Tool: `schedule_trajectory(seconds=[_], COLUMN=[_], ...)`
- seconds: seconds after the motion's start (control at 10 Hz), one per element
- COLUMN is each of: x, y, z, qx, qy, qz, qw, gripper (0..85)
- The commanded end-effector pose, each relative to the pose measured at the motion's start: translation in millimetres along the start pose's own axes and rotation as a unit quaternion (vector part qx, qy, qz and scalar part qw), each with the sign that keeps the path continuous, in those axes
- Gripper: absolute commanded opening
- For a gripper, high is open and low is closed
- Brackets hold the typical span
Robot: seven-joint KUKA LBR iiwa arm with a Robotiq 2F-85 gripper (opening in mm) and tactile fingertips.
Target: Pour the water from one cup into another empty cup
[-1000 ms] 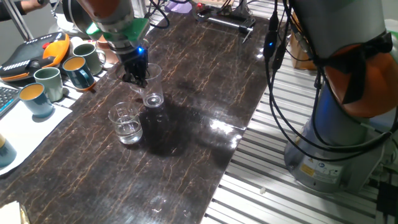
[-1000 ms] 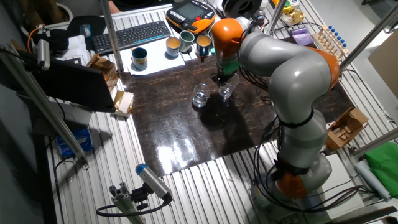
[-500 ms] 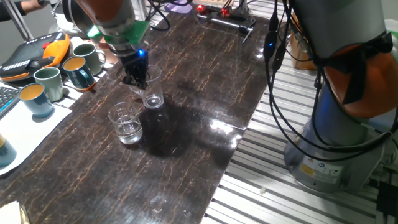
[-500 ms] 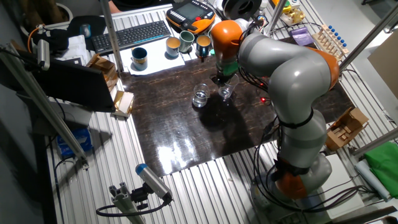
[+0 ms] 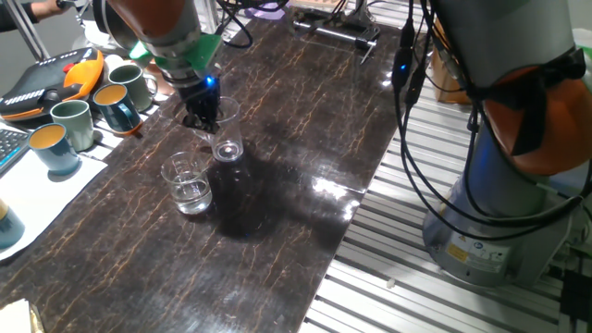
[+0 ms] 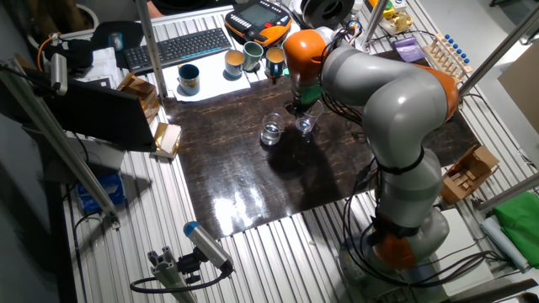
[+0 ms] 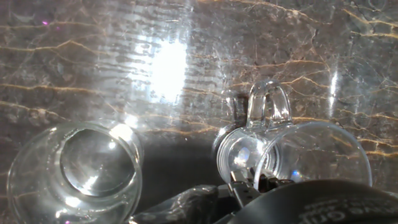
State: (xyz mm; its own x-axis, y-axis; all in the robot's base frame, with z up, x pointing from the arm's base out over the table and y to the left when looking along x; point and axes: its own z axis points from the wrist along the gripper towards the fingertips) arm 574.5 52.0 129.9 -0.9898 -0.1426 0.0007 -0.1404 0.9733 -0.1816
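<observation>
The taller clear tumbler point(image 5: 226, 132) stands upright on the dark marble table point(image 5: 305, 139); it also shows in the other fixed view point(image 6: 304, 126) and the hand view point(image 7: 298, 163). My gripper point(image 5: 203, 117) comes down on its rim from above, its fingers point(image 7: 244, 182) pinched on the near wall. The shorter clear glass point(image 5: 188, 183) stands just in front of and left of it, apart, with a glinting layer of water point(image 5: 191, 195) at its bottom. In the hand view this glass point(image 7: 74, 173) sits at lower left.
Several coloured ceramic mugs point(image 5: 72, 123) stand on white paper at the table's left edge, beside an orange teach pendant point(image 5: 48, 81). Black cables point(image 5: 412, 111) hang along the table's right edge. A keyboard point(image 6: 181, 46) lies behind the mugs.
My hand has shifted only very slightly over the tumbler's rim. The tumbler and the shorter glass have stayed in place.
</observation>
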Motion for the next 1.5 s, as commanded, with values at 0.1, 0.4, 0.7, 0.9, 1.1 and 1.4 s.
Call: schedule_trajectory(seconds=[0.1, 0.4, 0.7, 0.9, 1.1, 1.4], x=[-0.5, -1.9, -4.7, -9.3, -14.9, -23.2], y=[0.2, 0.5, -0.3, 0.3, 0.9, 10.8], z=[0.0, -0.8, -8.0, -14.8, -35.9, -73.1], qx=[0.000, 0.010, 0.006, -0.025, -0.063, -0.071], qy=[0.002, -0.003, -0.001, 0.009, 0.034, 0.054], qz=[0.001, 0.001, 0.005, 0.014, 0.024, 0.027], qw=[1.000, 1.000, 1.000, 1.000, 0.997, 0.996], gripper=[15.7, 27.3, 42.0, 44.3, 44.0, 29.7])
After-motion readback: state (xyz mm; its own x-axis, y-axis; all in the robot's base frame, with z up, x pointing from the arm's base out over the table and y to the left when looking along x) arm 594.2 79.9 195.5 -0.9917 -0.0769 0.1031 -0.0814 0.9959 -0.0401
